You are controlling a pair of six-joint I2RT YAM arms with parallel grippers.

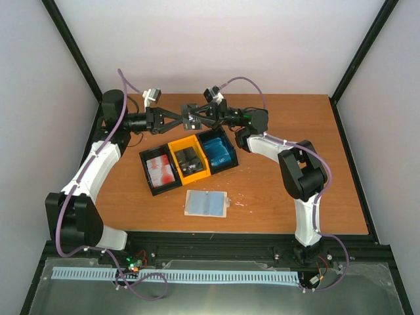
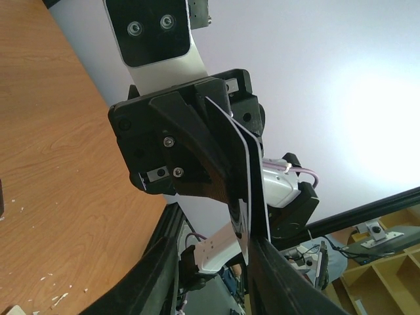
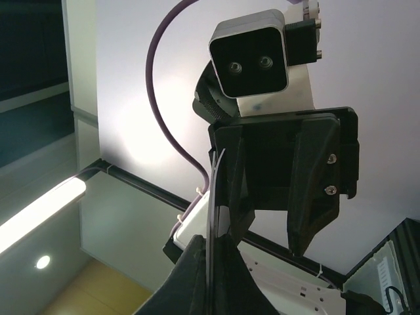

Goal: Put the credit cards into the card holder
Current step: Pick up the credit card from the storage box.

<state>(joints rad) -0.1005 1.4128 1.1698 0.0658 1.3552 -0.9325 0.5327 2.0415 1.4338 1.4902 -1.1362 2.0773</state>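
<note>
Two black credit cards (image 2: 244,190): held in the air over the far part of the table (image 1: 289,131), beyond the tray; seen edge-on between the two grippers, which face each other
Right gripper (image 3: 211,249): jaws pressed together on one end of the cards
Left gripper (image 2: 216,262): jaws spread either side of the cards' other end; one finger lies against it, the other stands apart
Tray (image 1: 146,172): three compartments; red-and-white cards (image 1: 161,169) at left; black cards (image 1: 189,159) in the yellow middle; blue cards (image 1: 218,152) at right
Card holder (image 1: 206,203): lying open and flat, pale blue inside up, near side of the tray, apart from it
</note>
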